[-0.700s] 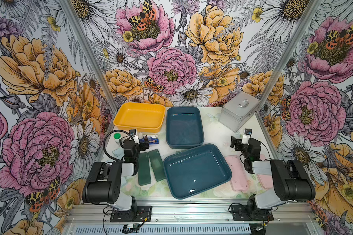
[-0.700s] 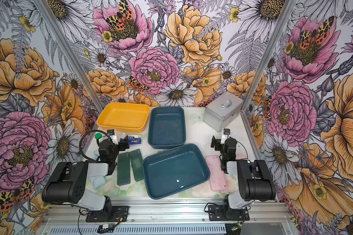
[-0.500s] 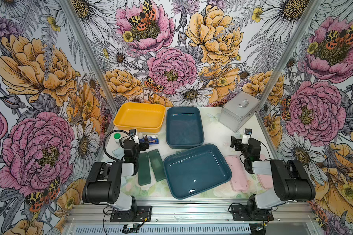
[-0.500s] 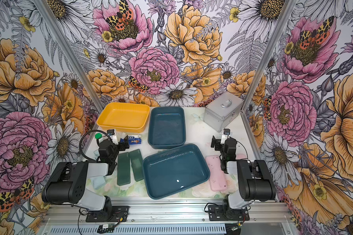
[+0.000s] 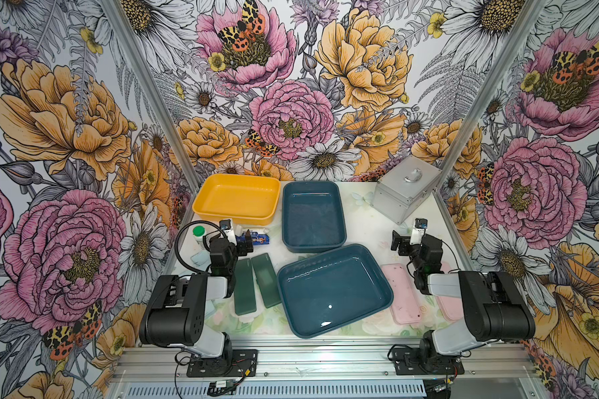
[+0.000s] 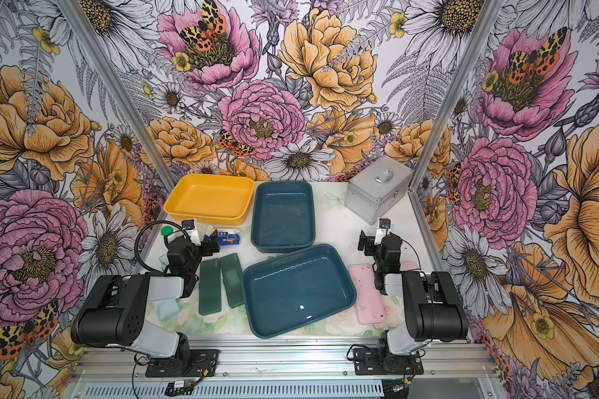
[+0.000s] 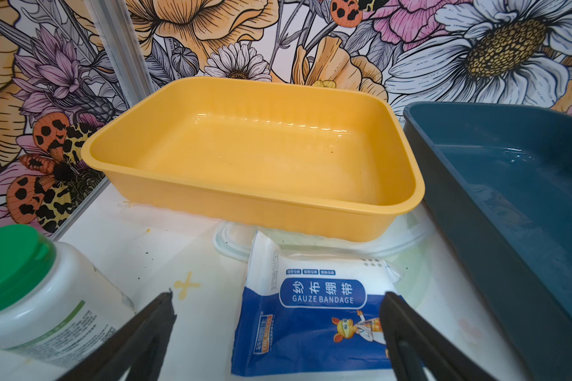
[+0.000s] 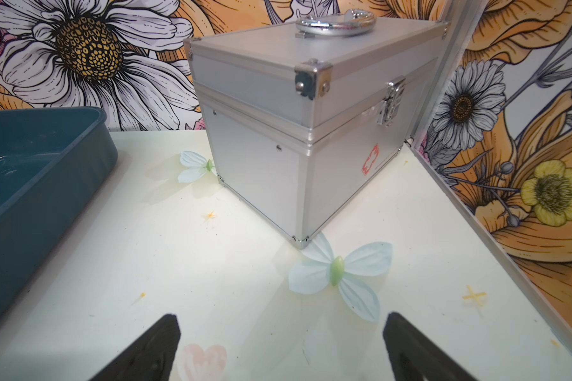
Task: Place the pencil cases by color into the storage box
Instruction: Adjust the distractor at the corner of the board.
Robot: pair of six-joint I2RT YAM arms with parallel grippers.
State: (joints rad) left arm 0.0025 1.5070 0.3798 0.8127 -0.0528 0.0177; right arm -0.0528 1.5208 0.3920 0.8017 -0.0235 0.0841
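The left gripper (image 7: pixel 278 298) is being held low over the table (image 7: pixel 165 250) with its jaws spread wide and nothing pinched between them. A gauze bandage packet (image 7: pixel 311 316) is lying on the table under the gap, and a white bottle with a green cap (image 7: pixel 43 297) is standing just beside one finger. The right gripper (image 8: pixel 281 317) is being held the same way over bare table, jaws wide apart, facing the silver first-aid case (image 8: pixel 261 171) in the back corner.

No pencil case is being gripped; all are lying on the table outside the trays. One dark green pencil case (image 5: pixel 245 292) and a second dark green pencil case (image 5: pixel 266 279) are lying side by side between the left arm and the near teal tray (image 5: pixel 332 290). A pink pencil case (image 5: pixel 400 293) is lying just beside that tray's opposite side, and a second pink pencil case (image 5: pixel 448 307) is being partly hidden by the right arm. A pale blue pencil case (image 6: pixel 166 308) is being largely covered by the left arm. What appears to be another pale blue pencil case (image 6: pixel 162 259) is showing farther back, though too little is visible to be sure.

The yellow tray (image 5: pixel 236 200) and the far teal tray (image 5: pixel 313 214) are standing side by side at the back.
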